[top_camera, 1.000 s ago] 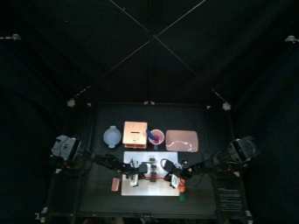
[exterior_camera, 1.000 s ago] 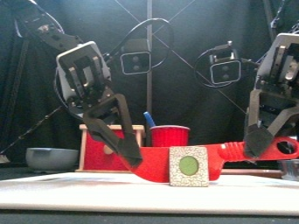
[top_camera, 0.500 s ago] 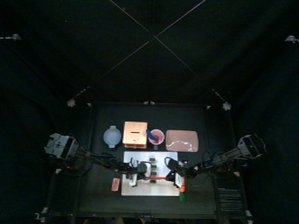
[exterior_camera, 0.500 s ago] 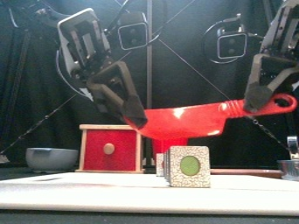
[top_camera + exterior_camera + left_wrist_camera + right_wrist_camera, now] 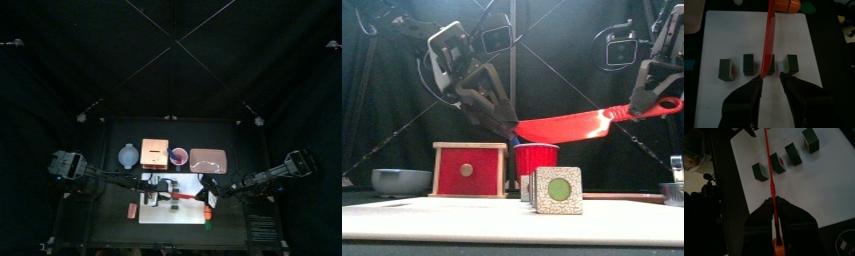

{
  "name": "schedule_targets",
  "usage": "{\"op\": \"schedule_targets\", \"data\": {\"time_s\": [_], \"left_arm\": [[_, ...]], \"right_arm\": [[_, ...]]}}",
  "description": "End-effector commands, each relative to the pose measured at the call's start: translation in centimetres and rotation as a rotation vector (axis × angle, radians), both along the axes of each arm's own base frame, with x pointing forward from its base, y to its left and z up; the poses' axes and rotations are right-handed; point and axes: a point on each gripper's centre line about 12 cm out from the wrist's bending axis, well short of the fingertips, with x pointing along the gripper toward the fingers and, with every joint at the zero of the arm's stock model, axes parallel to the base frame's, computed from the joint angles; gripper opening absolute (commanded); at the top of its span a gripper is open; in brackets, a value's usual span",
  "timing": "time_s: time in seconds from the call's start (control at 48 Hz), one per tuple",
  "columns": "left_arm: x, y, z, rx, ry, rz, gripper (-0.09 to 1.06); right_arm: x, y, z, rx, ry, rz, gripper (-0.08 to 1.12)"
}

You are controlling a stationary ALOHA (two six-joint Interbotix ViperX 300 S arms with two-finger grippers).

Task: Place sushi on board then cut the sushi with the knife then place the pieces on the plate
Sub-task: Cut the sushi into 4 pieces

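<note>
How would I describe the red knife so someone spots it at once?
Find the white cutting board at the table's front, with four dark green sushi pieces. Above it, the red knife hangs in the air, blade end free beside the open left gripper, handle in the right gripper. Nothing else is held off the table.

Top view: exposure is dim overall. The back curtain (image 5: pixel 171 60) and the desk (image 5: pixel 114 235) read near black. The white cutting board (image 5: pixel 174 214) is the only bright area and is close to overexposed. Light falls from above.

Front view: the board forms a pale, softly blurred band at the near edge. The red knife (image 5: pixel 569 125) carries a faint sheen along its blade.

Left wrist view: the board is evenly lit. Shadows beside the sushi pieces (image 5: pixel 749 64) are faint and soft-edged. The left end effector (image 5: pixel 771 76) is dark and out of focus.

Right wrist view: the right end effector (image 5: pixel 774 203) is a blurred silhouette.
</note>
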Motion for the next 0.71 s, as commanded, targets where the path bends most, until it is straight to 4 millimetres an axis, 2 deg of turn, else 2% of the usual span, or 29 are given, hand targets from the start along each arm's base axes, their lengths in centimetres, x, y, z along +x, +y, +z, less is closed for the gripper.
{"op": "schedule_targets", "data": {"time_s": [0.021,0.208,0.375,0.583,0.708], "left_arm": [[0.6,0.5,2.0,0.003,-0.062,0.008,0.76],[0.6,1.4,2.5,0.007,-0.074,0.024,0.76],[0.5,1.7,2.7,0.0,-0.079,0.038,0.76],[0.6,1.7,3.0,-0.001,-0.09,0.039,0.76],[0.7,1.7,2.9,0.0,-0.093,0.038,0.76]], "right_arm": [[-0.4,-0.2,0.8,0.01,-0.029,-0.006,0.33],[-2.1,-0.6,0.4,0.037,-0.031,-0.018,0.34],[-4.5,-1.2,0.3,0.101,-0.051,-0.051,0.34],[-7.1,-0.5,0.2,0.21,-0.064,-0.046,0.35],[-8.2,-0.1,-0.7,0.231,-0.027,-0.049,0.36]]}}
